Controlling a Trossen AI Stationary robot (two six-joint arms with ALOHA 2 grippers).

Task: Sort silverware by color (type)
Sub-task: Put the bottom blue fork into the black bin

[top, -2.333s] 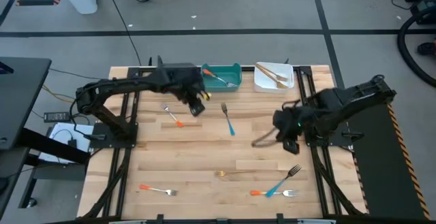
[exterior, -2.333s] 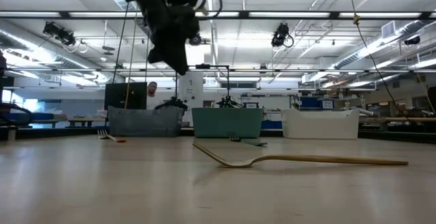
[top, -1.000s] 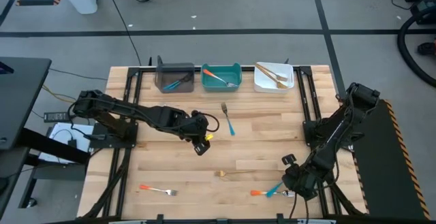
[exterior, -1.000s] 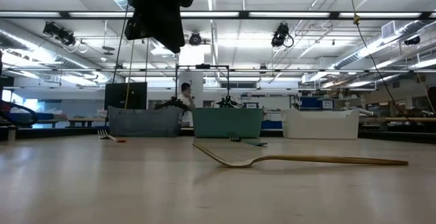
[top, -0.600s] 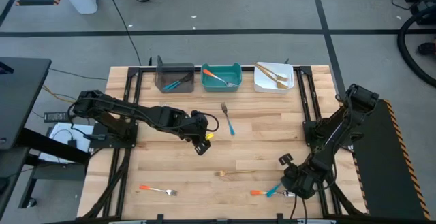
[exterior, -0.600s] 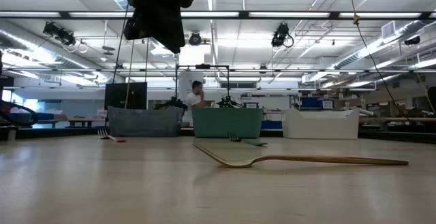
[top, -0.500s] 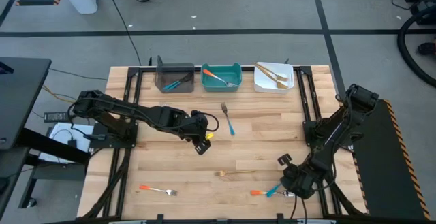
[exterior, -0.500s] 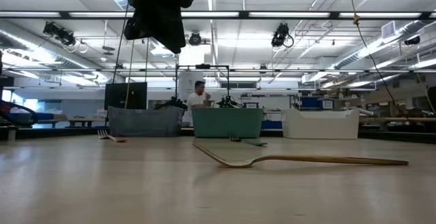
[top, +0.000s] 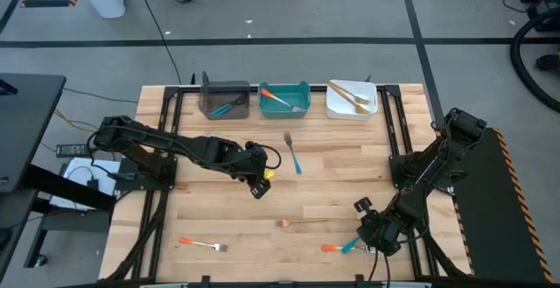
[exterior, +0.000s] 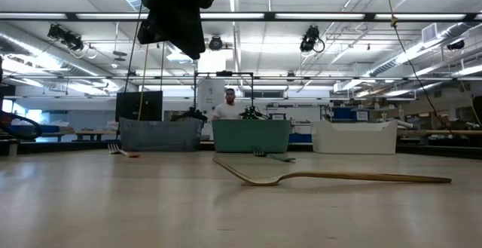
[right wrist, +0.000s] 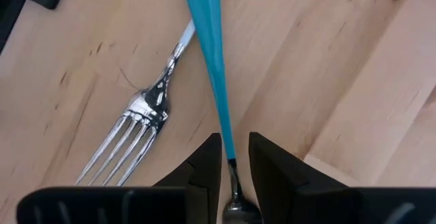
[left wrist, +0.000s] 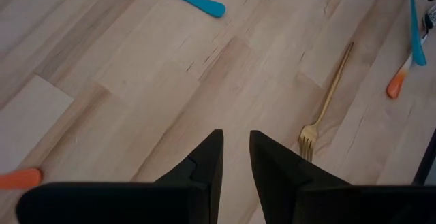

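A blue-handled fork (right wrist: pixel 210 54) lies at the front right, its handle crossing the silver neck of an orange-handled fork (right wrist: pixel 146 115) (top: pixel 331 248). My right gripper (right wrist: pixel 234 163) (top: pixel 367 241) points down over it, open. One finger stands on each side of the fork's silver neck (right wrist: pixel 235 186); whether they touch it, I cannot tell. My left gripper (left wrist: pixel 235 149) (top: pixel 259 188) hangs open and empty above the table's middle. A gold fork (top: pixel 302 223) (exterior: pixel 331 177), another blue fork (top: pixel 293 154) and another orange fork (top: pixel 201 245) lie flat on the table.
Along the far edge stand a grey bin (top: pixel 210 85) with a blue fork, a teal bin (top: pixel 284 87) with an orange fork and a white bin (top: pixel 337 108) with gold forks. A person (exterior: pixel 230 105) shows far behind the table. Bare wood lies at the middle left.
My right gripper has come down and toward the table's front over the blue fork and turned. The forks lie where they were. The person in the background has walked to the right.
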